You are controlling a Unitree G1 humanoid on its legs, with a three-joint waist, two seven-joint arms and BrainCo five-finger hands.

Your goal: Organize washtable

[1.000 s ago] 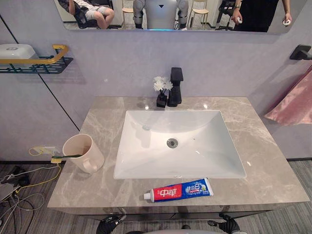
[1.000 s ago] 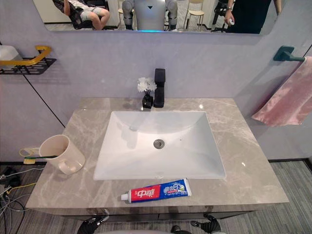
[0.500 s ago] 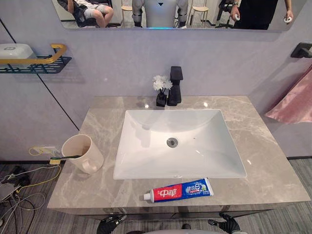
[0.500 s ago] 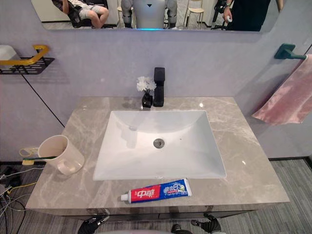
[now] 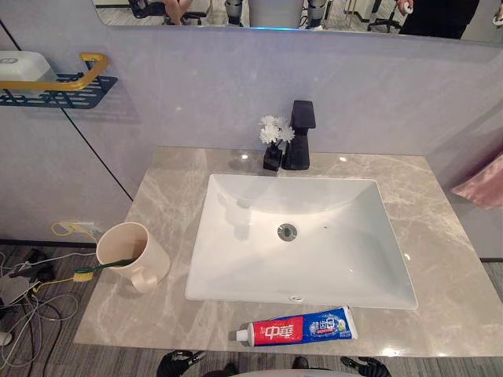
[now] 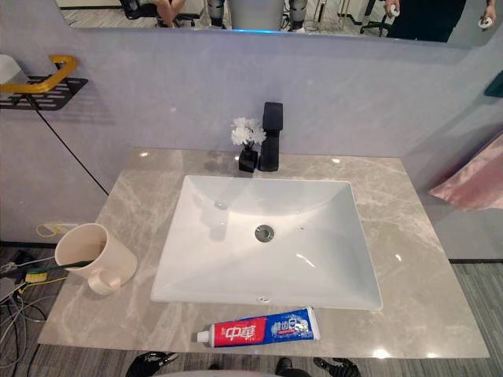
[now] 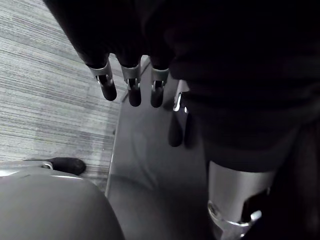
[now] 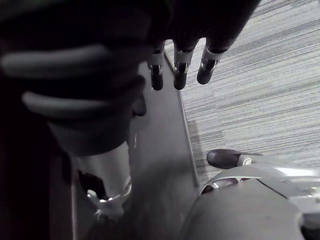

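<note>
left hand (image 5: 179, 363): hung low, below the front edge of the counter (image 5: 440, 267); its fingers (image 7: 131, 85) pointed loosely down at the floor, relaxed and holding nothing.
right hand (image 5: 363, 364): also low under the counter's front edge, toward the right; its fingers (image 8: 179, 70) were likewise slack and empty.
toothpaste (image 5: 297, 329): lay flat along the front strip of the counter, just before the sink (image 5: 228, 267) and apart from it; the tube was red on the cap half and blue on the tail half, with a white cap pointing left.
cup (image 5: 132, 255): a plain beige mug on the left part of the counter, beside the sink's left rim; its handle faced the near side and its mouth showed toward the left. I could not tell whether it stood straight or leaned.
toothbrush (image 5: 102, 269): rested in the cup's mouth, with a dark green handle and a yellow end reaching out past the counter's left edge.
sink: a white rectangular basin set in the grey marbled counter, with a round metal drain (image 5: 288, 231) in the middle.
faucet (image 5: 299, 145): black and boxy, at the middle of the sink's far rim.
flowers (image 5: 274, 132): a small white bunch in a dark holder, touching or just beside the faucet's left side.
shelf (image 5: 59, 82): a dark rack with a yellow rail on the left wall.
towel (image 6: 471, 177): pink, hanging at the far right.
</note>
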